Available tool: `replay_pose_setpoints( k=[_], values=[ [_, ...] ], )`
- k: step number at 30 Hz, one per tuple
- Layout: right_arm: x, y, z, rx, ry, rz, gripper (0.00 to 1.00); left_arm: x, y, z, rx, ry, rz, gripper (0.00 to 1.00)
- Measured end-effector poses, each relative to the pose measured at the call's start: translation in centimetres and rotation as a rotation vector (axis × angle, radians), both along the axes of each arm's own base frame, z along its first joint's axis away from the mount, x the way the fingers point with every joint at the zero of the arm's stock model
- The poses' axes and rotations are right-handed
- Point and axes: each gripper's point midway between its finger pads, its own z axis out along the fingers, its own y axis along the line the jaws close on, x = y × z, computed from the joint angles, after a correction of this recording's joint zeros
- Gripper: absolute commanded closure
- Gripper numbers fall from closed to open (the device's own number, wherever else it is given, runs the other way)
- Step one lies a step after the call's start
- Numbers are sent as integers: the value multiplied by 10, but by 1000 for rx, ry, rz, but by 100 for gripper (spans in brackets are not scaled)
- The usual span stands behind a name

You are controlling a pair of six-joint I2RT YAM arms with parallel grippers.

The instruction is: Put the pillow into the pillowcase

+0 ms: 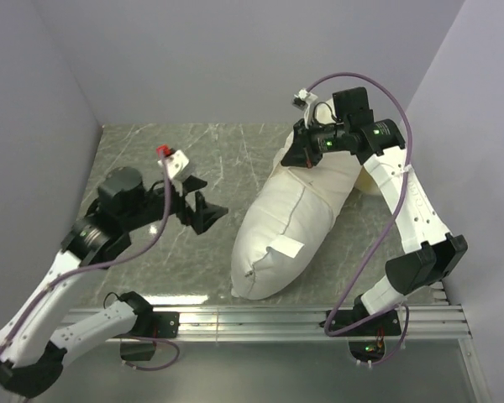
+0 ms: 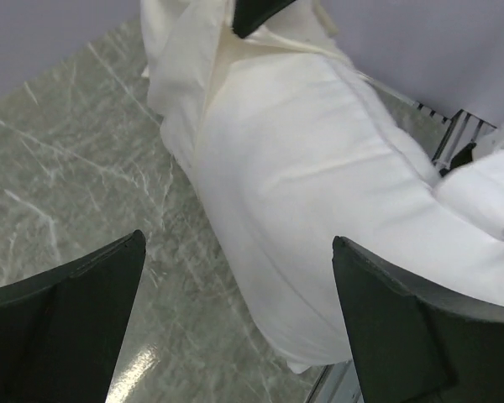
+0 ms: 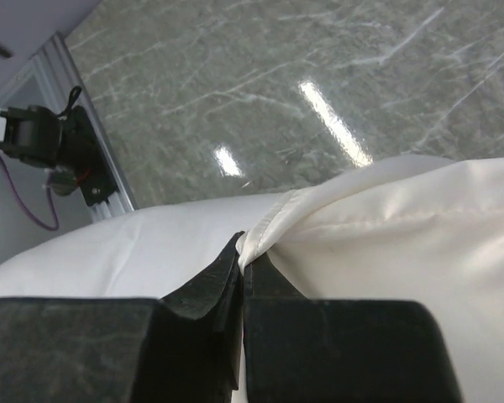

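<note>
The pillow (image 1: pixel 286 227) lies slantwise on the table, plump and white, with its tag (image 1: pixel 286 248) on top near the front end. The cream pillowcase (image 1: pixel 365 178) is bunched over and behind its far end. My right gripper (image 1: pixel 301 156) is shut on the pillowcase's hemmed edge (image 3: pixel 273 220) above that far end. In the right wrist view the pillowcase (image 3: pixel 403 235) lies right of the pillow (image 3: pixel 109 252). My left gripper (image 1: pixel 207 210) is open and empty, just left of the pillow's middle. In its view (image 2: pixel 237 243) the pillow (image 2: pixel 319 210) fills the middle, with the pillowcase (image 2: pixel 193 50) at the top.
The grey marble tabletop (image 1: pixel 151 159) is walled by lilac panels at the back and both sides. A metal rail (image 1: pixel 260 319) with the arm bases runs along the near edge, close to the pillow's front corner. An arm base (image 3: pixel 63 151) shows on the rail.
</note>
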Motion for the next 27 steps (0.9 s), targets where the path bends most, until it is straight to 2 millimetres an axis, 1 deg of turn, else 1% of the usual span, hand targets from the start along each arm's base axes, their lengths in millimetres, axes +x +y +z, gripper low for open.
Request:
replay_pose_setpoints(
  k=[2, 3, 4, 6, 7, 9, 11, 13, 14, 16, 17, 18, 19, 20, 21, 23, 24, 26, 27],
  values=[
    [3, 3, 5, 22, -4, -13, 100, -18, 3, 10, 4, -58, -34, 1],
    [5, 5, 9, 35, -5, -22, 100, -29, 1, 14, 0, -81, -57, 1],
    [7, 6, 11, 46, 0, -32, 100, -37, -3, 16, 0, -88, -82, 1],
    [15, 10, 16, 64, 13, -54, 100, -43, -13, 13, 14, -79, -113, 1],
    [22, 12, 19, 72, 12, -67, 100, -42, -18, 8, 29, -69, -113, 1],
    [43, 19, 21, 80, 13, -92, 100, -31, -23, -3, 60, -44, -72, 1],
    [70, 30, 21, 77, -7, -101, 100, -18, -24, -14, 91, -18, -18, 1],
    [93, 42, 12, 61, -28, -100, 100, -5, -20, -20, 104, 4, 52, 6],
    [101, 50, 7, 53, -34, -94, 100, 0, -16, -20, 100, 16, 86, 14],
    [108, 66, -4, 41, -36, -67, 100, 13, -3, -15, 70, 33, 159, 20],
    [108, 75, -10, 33, -36, -52, 94, 18, 4, -10, 46, 31, 190, 17],
    [104, 82, -17, 21, -26, -37, 73, 21, 9, -5, 24, 22, 213, 14],
    [99, 88, -21, 16, -18, -25, 58, 21, 13, -1, 1, 13, 225, 7],
    [95, 95, -24, 11, -20, -10, 45, 19, 15, -2, -16, 8, 228, 5],
    [92, 100, -23, 9, -32, 2, 30, 17, 17, -7, -23, 19, 233, 5],
    [88, 109, -21, 6, -48, 11, 23, 16, 21, -23, -28, 62, 244, 6],
    [87, 112, -20, 2, -58, 9, 22, 20, 24, -34, -22, 91, 263, 6],
    [91, 111, -14, -6, -93, -12, 21, 36, 32, -65, 6, 172, 320, 8],
    [95, 107, -10, -12, -114, -30, 25, 45, 37, -85, 28, 220, 352, 9]
  ],
)
